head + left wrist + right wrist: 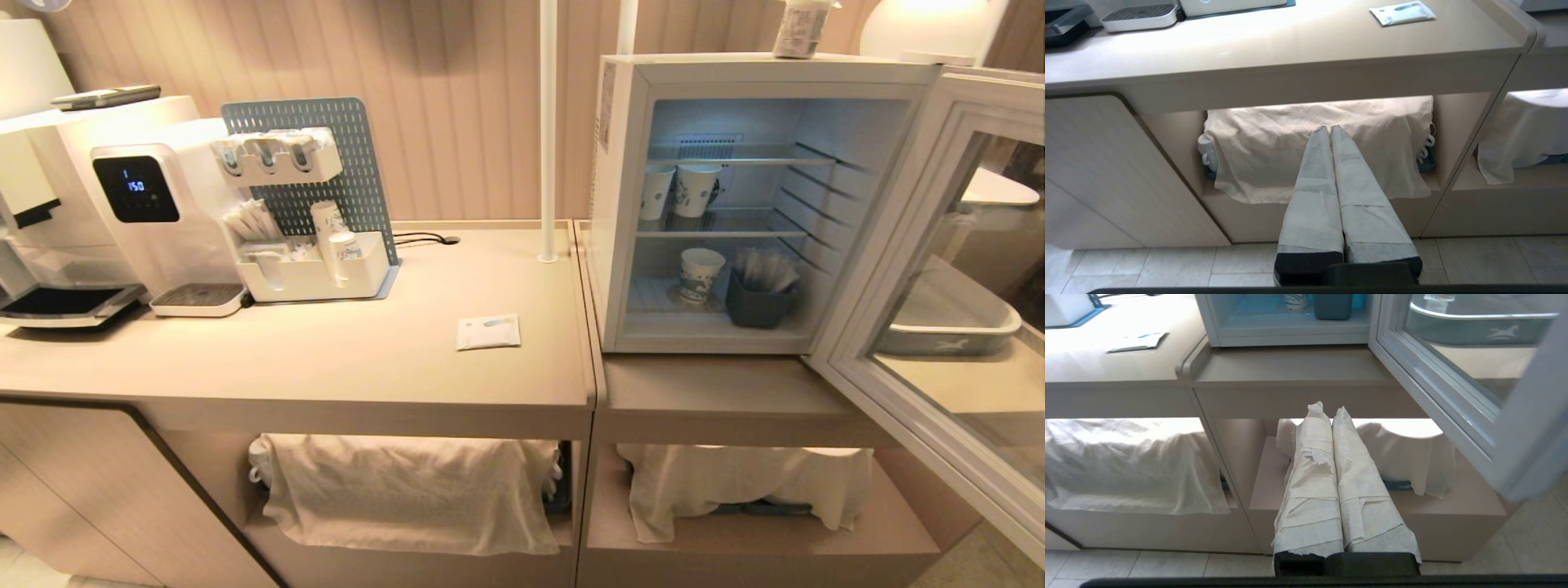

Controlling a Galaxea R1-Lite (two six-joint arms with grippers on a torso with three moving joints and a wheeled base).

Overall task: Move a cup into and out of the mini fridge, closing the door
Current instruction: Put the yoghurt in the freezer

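A: Biggest first. The long beige laminate counter (326, 359) is in two sections with a seam between them; the white box-shaped mini fridge (620, 196) stands on the right section, set back, with a bare strip of counter in front of it.

B: Door?

A: The pale grey framed glass door (939, 343) is swung wide to the right, its lower corner overhanging the counter's front edge. The lit interior is fully exposed.

B: Inside?

A: Glass shelves. Two printed paper cups (678, 192) sit on the middle shelf. Another printed paper cup (700, 275) and a dark grey bin of white sticks (761, 298) sit on the floor level. The right half of the middle shelf is open.

B: The target?

A: The small white tapered plastic cup (802, 28) stands on the fridge roof, near its front edge, partly cut off by the frame top.

B: Left side?

A: White coffee machine (139, 212), grey pegboard organiser tray (326, 196), then a flat white sachet (488, 331) alone on open counter.

B: Grippers?

A: The left gripper (1329, 128) has its paper-wrapped fingers pressed together, empty, low in front of the left cloth-draped shelf. The right gripper (1327, 408) is likewise pinched closed, holds nothing, and sits below the fridge's counter section, beside the door's lower edge.
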